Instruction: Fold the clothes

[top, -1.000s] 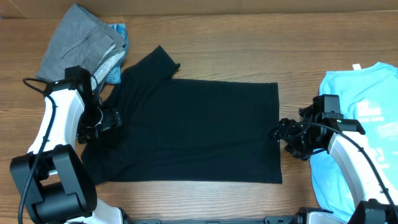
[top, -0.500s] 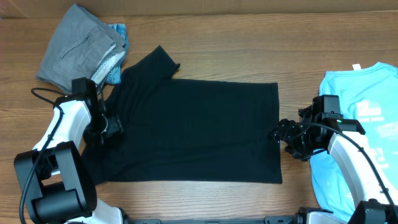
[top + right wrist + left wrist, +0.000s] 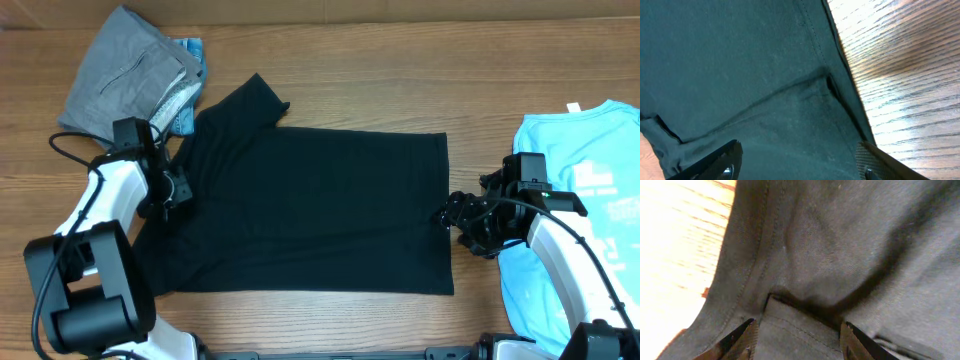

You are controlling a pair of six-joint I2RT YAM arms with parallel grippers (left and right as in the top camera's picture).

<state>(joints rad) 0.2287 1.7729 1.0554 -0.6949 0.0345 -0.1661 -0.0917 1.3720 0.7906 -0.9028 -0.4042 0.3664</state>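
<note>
At the far left a grey garment (image 3: 125, 75) lies bunched on the counter (image 3: 400, 70), covering most of a light-blue piece (image 3: 190, 50), of which only a crumpled edge shows. Just below, the left tool (image 3: 178, 192) sits on the left edge of the black T-shirt (image 3: 310, 210), near the sleeve. Its wrist view shows a raised fold of black cloth filling the gap between the two fingers (image 3: 742, 340). The fingertips show at the bottom of the frame, but I cannot tell whether the fold is pinched or merely lies between them. The shirt is spread flat across the middle of the counter, with one sleeve pointing up-right; its neck is hard to make out. At its right hem the right tool (image 3: 445, 215) rests released, fingers (image 3: 715, 160) standing wide apart over the flat cloth. Farther right a light-blue T-shirt (image 3: 580, 200) runs off the frame's edge, partly under the right arm. Compared with a second ago, the left arm has shifted slightly along the shirt's left edge. The right arm and all the clothes lie as before.
</note>
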